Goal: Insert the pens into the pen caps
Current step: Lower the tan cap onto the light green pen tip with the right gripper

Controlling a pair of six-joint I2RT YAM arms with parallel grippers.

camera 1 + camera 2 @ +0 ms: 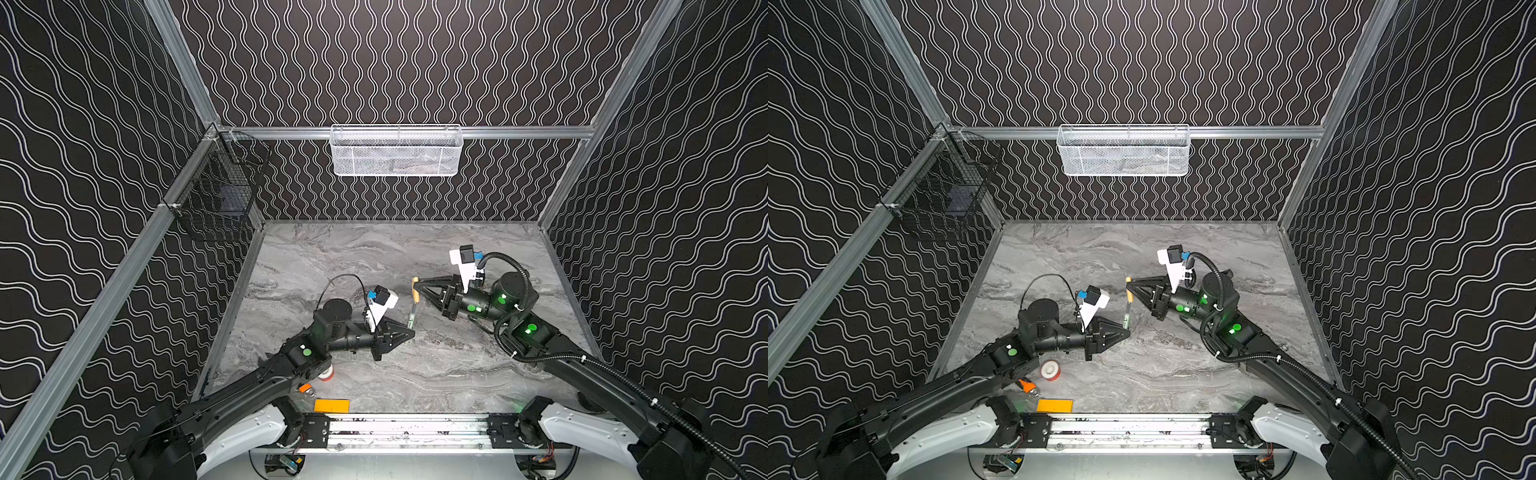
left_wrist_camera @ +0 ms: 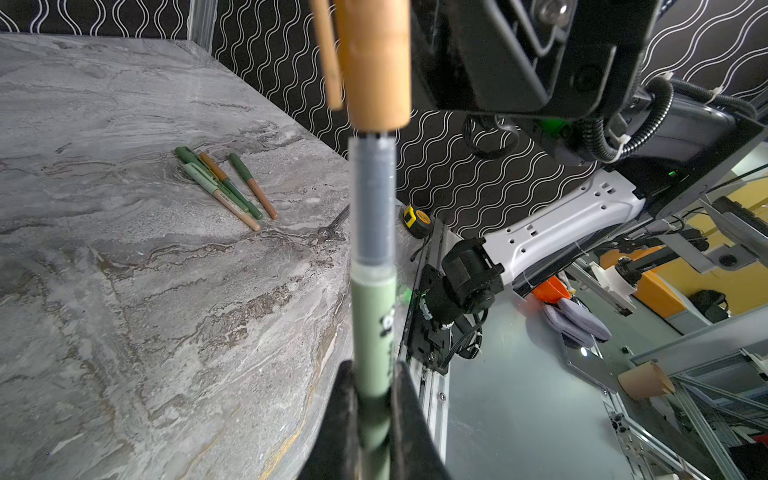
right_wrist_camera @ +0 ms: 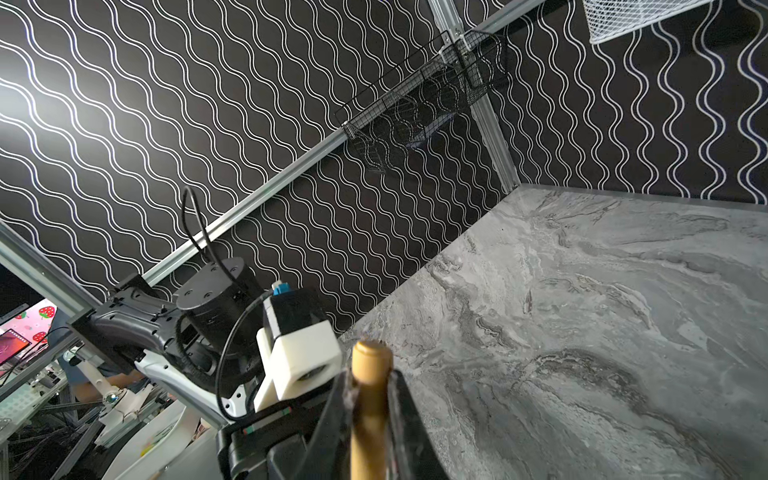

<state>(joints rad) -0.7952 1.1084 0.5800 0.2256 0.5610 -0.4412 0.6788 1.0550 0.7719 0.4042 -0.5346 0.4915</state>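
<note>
Far left, beside my left arm, a red-and-white roll sits on the marble tabletop. Toward the middle, my left claw is pinched narrow on a pale green pen, which it holds clear of the tabletop. In the left wrist view the pen rises from between the claw's fingers, and its clear section runs up to the mouth of a tan pen cap. Tip and mouth meet, but I cannot tell how deep the tip sits. My right claw is clamped tight on that cap. Off toward the right arm's base, four other pens lie together on the tabletop, near a yellow tape measure
</note>
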